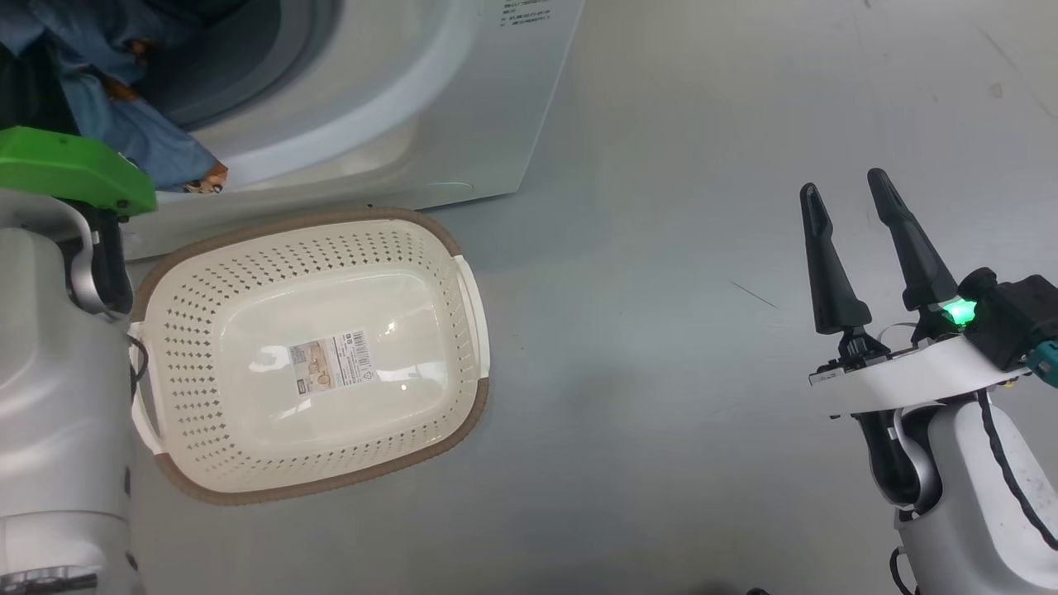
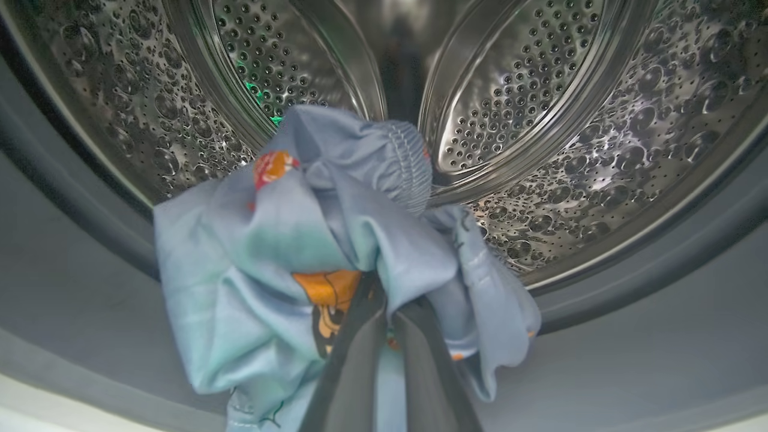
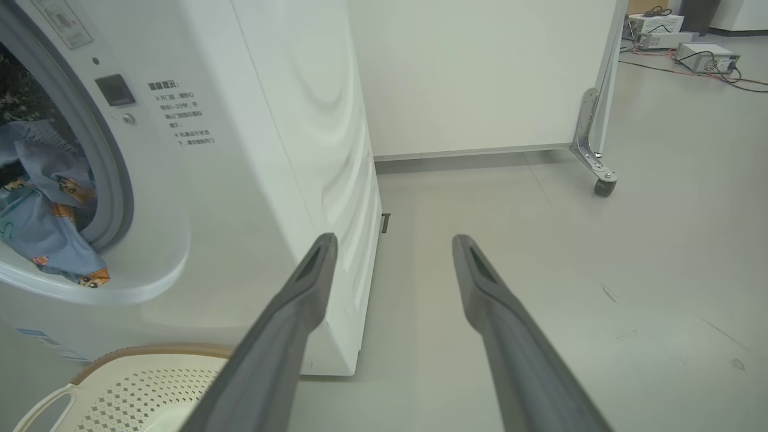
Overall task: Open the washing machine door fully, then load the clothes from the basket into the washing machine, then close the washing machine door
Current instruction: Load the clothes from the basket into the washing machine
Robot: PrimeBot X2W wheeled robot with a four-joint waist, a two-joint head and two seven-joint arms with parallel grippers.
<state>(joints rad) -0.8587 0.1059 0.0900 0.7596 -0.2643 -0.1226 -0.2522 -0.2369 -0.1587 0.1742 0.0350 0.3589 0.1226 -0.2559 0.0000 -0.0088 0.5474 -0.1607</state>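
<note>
Head view: the basket (image 1: 190, 330) sits empty on the floor (image 1: 702, 248) against the washing machine (image 1: 397, 99). The clothes (image 1: 124, 124) hang at its opening, and the right end effector (image 1: 842, 183) waits spread, well apart. Left wrist view: the left end effector (image 2: 389, 300) pinches the blue bundle over the gasket (image 2: 660, 282), before the steel drum (image 2: 540, 120), likely to release it inside. Right wrist view: a wheeled partition (image 3: 480, 72) stands beyond, obstructing nothing.

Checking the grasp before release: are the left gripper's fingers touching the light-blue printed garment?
Touching. The left wrist view shows the left gripper with its dark fingers shut on the light-blue printed fabric garment, which bunches around their tips.
</note>
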